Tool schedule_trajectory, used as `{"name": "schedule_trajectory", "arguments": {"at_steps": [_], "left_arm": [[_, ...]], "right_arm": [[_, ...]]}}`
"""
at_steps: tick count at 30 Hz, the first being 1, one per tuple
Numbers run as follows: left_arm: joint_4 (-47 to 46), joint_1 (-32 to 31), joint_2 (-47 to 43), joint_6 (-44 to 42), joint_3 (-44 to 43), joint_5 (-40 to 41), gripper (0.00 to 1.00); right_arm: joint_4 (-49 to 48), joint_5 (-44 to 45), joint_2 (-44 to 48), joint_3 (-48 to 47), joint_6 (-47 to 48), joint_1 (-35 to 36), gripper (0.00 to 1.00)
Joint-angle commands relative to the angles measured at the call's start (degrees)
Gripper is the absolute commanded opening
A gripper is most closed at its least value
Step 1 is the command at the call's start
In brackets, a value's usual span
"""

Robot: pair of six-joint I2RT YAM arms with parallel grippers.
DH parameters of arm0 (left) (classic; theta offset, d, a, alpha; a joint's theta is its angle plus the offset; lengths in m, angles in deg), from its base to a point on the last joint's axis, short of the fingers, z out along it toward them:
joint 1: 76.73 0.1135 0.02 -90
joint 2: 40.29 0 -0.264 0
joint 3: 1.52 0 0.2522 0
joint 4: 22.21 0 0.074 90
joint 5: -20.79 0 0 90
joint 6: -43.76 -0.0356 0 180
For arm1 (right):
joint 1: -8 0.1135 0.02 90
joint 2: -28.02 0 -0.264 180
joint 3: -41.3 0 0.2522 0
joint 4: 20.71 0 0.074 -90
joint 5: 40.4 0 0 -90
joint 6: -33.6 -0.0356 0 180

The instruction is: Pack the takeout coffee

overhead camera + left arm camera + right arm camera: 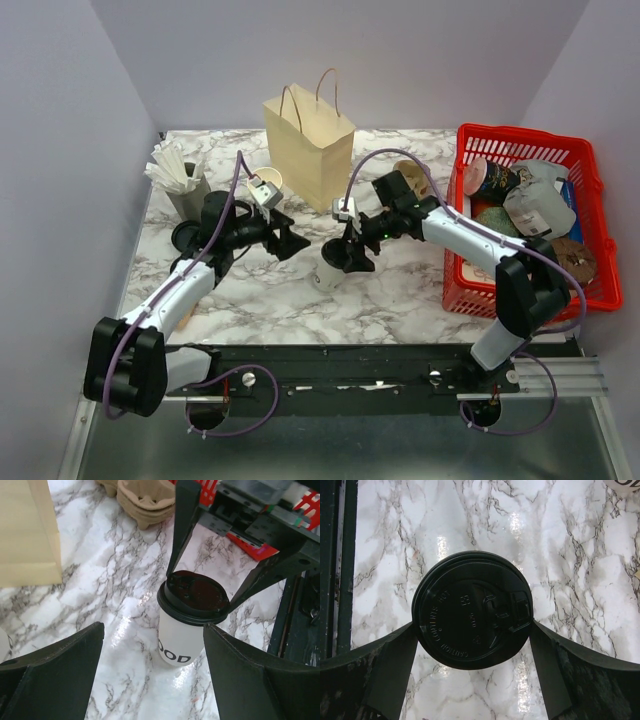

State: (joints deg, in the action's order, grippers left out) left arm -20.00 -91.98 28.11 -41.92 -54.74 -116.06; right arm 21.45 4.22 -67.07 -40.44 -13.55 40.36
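Observation:
The takeout coffee (328, 274), a white paper cup with a black lid, stands upright on the marble table between the two arms. My right gripper (350, 256) hovers right over it, open. In the right wrist view its two fingertips (400, 655) flank the lid (465, 595) close at the rim. My left gripper (287, 243) is to the cup's left, open and empty. In the left wrist view the cup (182, 640) stands just beyond the gripper (154, 628), nearer the right finger. The tan paper bag (310, 150) stands upright behind, its top open.
A red basket (470, 290) of groceries fills the right side. Cardboard cup carriers (408, 172) lie behind the right arm. A holder of white sticks (175, 175) and loose black lids (185, 237) sit at the left. A lidless white cup (268, 180) stands beside the bag.

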Motion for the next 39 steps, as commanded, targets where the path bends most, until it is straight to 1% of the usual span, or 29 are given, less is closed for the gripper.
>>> {"name": "schedule_trajectory", "arguments": {"at_steps": [1, 4, 5, 8, 12, 13, 17, 19, 20, 22, 23, 24, 25, 27, 29, 34, 35, 37, 39], "left_arm": [[-3.73, 0.04, -0.46, 5.70, 3.51, 4.66, 0.88], [-4.18, 0.13, -0.29, 5.62, 4.22, 5.63, 0.88], [-4.18, 0.13, -0.20, 5.53, 4.22, 5.98, 0.87], [-4.18, 0.65, -0.37, 5.70, 4.66, 7.30, 0.87], [-3.39, 2.32, -2.04, 6.93, 5.27, 10.10, 0.87], [-1.74, 2.76, -2.65, 7.02, 5.19, 12.11, 0.87], [4.77, 5.48, -4.24, 8.51, 3.61, 15.47, 0.88], [7.75, 7.94, -4.33, 9.65, 2.55, 14.43, 0.88], [7.77, 8.73, -4.24, 11.40, 2.55, 10.24, 0.88], [6.64, 9.88, -4.59, 12.64, 3.42, 6.70, 0.88], [5.32, 9.88, -4.94, 14.04, 4.04, 4.94, 0.88], [3.31, 9.88, -5.55, 15.62, 5.96, 1.45, 0.88], [-2.10, 9.80, -5.73, 17.11, 7.02, -0.59, 0.89], [-6.10, 9.10, -5.56, 20.27, 9.22, -2.54, 0.91], [-6.56, 7.35, -5.12, 19.16, 9.40, -1.85, 0.93], [-6.55, 6.28, -3.19, 18.71, 9.58, -0.96, 0.93], [-6.64, 6.28, -3.10, 18.62, 9.58, -0.88, 0.99], [-5.51, 6.28, -3.80, 18.10, 9.14, -0.35, 0.99], [-3.23, 6.28, -4.68, 15.64, 7.83, 0.79, 0.99]], "right_arm": [[-1.58, 6.86, 2.18, 0.83, 2.15, 4.10, 0.94], [-4.84, 10.13, 3.77, 2.33, 0.57, 6.83, 0.92], [-5.37, 12.49, 4.03, 2.42, -0.04, 7.36, 0.92], [-6.17, 15.93, 4.91, 1.81, -1.10, 9.65, 0.90], [-5.99, 18.49, 4.56, -0.82, -0.14, 11.32, 0.90], [-5.64, 19.19, 4.04, -1.27, 0.21, 11.76, 0.90], [-5.73, 20.51, 1.67, -3.20, 1.27, 12.81, 0.91], [-5.73, 20.08, 0.70, -4.08, 0.40, 12.90, 0.96], [-5.64, 19.03, 0.00, -4.78, 0.04, 12.99, 0.98], [-5.46, 18.06, -0.27, -5.23, -1.27, 13.17, 1.00], [-5.46, 17.79, -0.45, -5.49, -1.89, 13.17, 1.00], [-5.46, 17.70, -0.62, -5.58, -2.33, 13.26, 1.00], [-5.38, 17.61, -0.54, -5.58, -2.68, 13.43, 1.00], [-5.38, 17.09, -0.54, -5.40, -2.95, 13.52, 1.00], [-5.29, 16.56, -0.71, -5.40, -3.47, 13.61, 1.00], [-4.85, 16.12, -0.28, -5.66, -5.05, 13.43, 1.00], [-4.85, 16.47, 0.42, -5.75, -5.75, 13.43, 1.00], [-4.67, 16.21, 1.57, -6.45, -8.38, 12.73, 1.00], [-4.67, 15.77, 2.54, -7.16, -11.46, 11.51, 1.00]]}}
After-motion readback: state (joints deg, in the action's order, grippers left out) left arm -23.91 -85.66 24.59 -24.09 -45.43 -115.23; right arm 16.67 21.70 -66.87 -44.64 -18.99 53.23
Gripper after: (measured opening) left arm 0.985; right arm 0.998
